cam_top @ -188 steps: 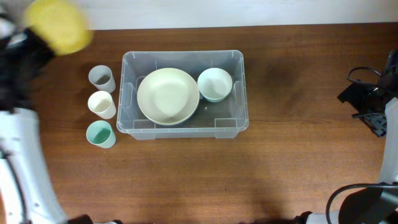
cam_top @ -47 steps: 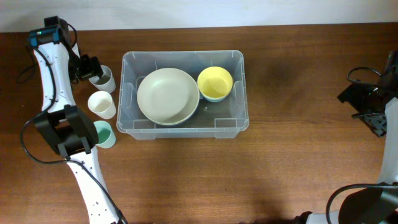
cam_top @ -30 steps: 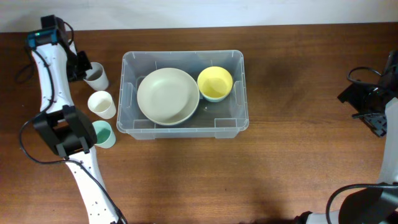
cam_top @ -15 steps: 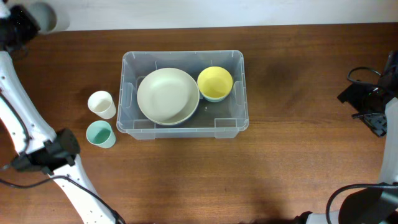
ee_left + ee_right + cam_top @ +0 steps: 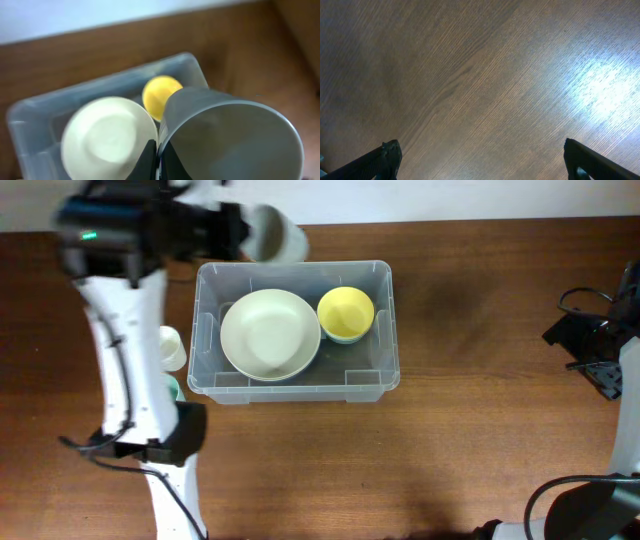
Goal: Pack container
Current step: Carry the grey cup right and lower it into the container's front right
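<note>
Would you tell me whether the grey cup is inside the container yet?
Out: left end effector holds grey cup aloft near the container rim.

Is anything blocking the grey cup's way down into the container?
Nothing visible lies between the grey cup and the container opening. Inside, the cream bowl and yellow bowl fill most of the floor; bare floor shows mainly at the near right corner.
</note>
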### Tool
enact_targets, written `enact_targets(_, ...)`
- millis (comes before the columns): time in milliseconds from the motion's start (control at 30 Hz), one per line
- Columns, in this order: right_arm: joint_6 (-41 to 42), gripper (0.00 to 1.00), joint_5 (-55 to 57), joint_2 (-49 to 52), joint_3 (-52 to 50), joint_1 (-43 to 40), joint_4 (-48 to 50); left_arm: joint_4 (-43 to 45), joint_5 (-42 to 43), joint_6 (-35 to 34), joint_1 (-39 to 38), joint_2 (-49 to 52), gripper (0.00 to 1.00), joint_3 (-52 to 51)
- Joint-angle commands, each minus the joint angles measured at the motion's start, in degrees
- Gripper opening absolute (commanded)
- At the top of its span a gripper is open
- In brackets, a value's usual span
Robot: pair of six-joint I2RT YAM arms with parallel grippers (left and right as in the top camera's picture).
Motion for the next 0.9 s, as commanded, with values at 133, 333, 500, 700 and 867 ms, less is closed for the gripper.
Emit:
enact_targets(133,0.2,0.99,0.1,0.2,-0.3,-0.1,0.2,0.8,-8.2,1.9,-12.0,0.7,0.01,-12.7)
enact_targets(333,0.2,0.99,0.1,0.2,-0.3,-0.1,0.2,4.1,-11.4,1.9,-16.6,0.7,0.01,-24.6)
enact_targets(500,0.2,0.99,0.1,0.2,-0.3,-0.1,0.2,10.8,-11.4,1.2,-17.6,0.8,0.01,-33.6)
enact_targets(700,0.2,0.99,0.1,0.2,-0.3,-0.1,0.2,21.4,-12.4,1.0,-17.6,0.8,0.01,-45.1)
enact_targets(867,0.2,0.99,0.1,0.2,-0.3,-0.1,0.2,24.0,-12.4,0.3,-17.6,0.8,0.01,-50.1)
